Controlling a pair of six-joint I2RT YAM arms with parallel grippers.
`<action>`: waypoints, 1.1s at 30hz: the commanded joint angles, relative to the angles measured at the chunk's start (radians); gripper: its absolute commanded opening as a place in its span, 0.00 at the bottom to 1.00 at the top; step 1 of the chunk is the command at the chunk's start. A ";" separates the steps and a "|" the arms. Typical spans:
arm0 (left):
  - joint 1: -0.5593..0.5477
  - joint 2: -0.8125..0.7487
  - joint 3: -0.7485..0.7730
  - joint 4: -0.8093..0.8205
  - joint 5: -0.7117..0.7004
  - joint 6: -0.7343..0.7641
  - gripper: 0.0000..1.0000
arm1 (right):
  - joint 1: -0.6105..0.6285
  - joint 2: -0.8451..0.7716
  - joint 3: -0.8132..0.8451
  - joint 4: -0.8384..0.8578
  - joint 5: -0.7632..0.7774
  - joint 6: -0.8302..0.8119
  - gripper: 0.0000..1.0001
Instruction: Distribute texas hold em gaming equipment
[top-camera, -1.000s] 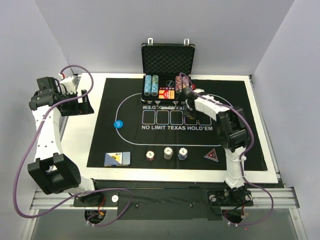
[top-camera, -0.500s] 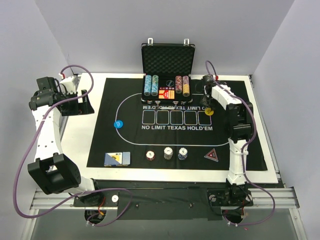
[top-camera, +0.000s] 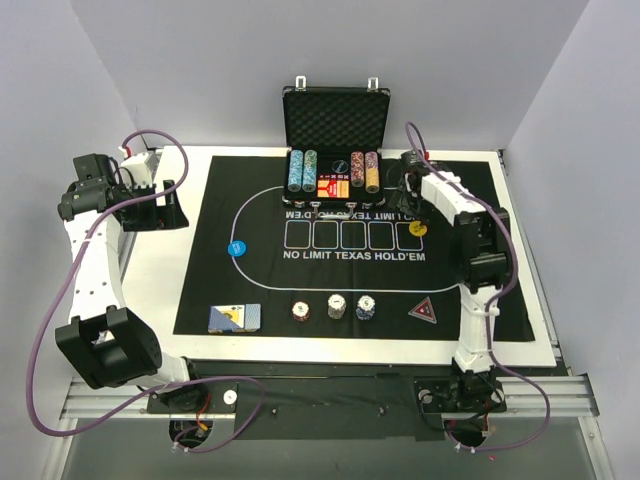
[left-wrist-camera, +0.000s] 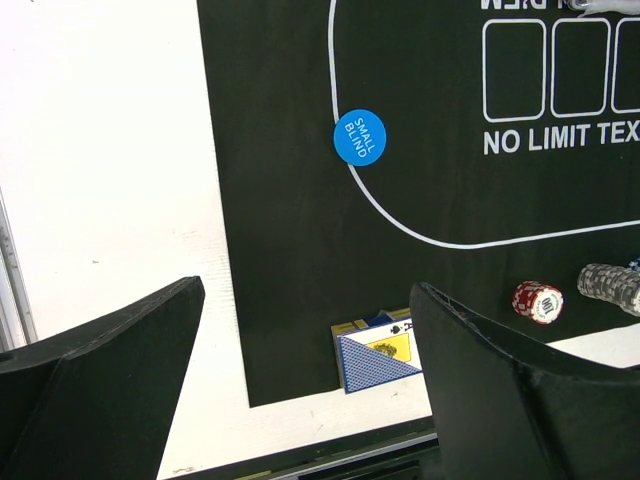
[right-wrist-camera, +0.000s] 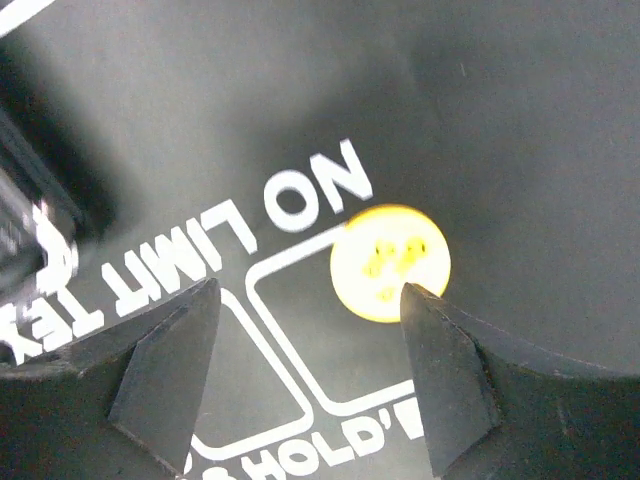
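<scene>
Reading SMALL BLIND on the blue disc (left-wrist-camera: 359, 137) needs the left-wrist view.

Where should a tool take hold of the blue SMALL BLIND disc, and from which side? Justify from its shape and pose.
Pinch the blue disc across its rim, at two opposite edge points, coming straight down from above. It lies flat on the black mat, thin and round, so only its edge offers purchase, and any diameter should serve equally.
</scene>
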 joint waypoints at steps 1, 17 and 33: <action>0.008 -0.017 0.020 0.001 0.031 0.011 0.96 | 0.014 -0.212 -0.169 0.003 0.021 0.010 0.68; 0.010 -0.036 0.014 0.004 0.022 0.011 0.96 | 0.008 -0.213 -0.371 0.093 0.014 0.030 0.42; 0.010 -0.011 0.039 0.001 0.014 0.005 0.96 | -0.081 -0.086 -0.188 0.023 -0.009 -0.008 0.32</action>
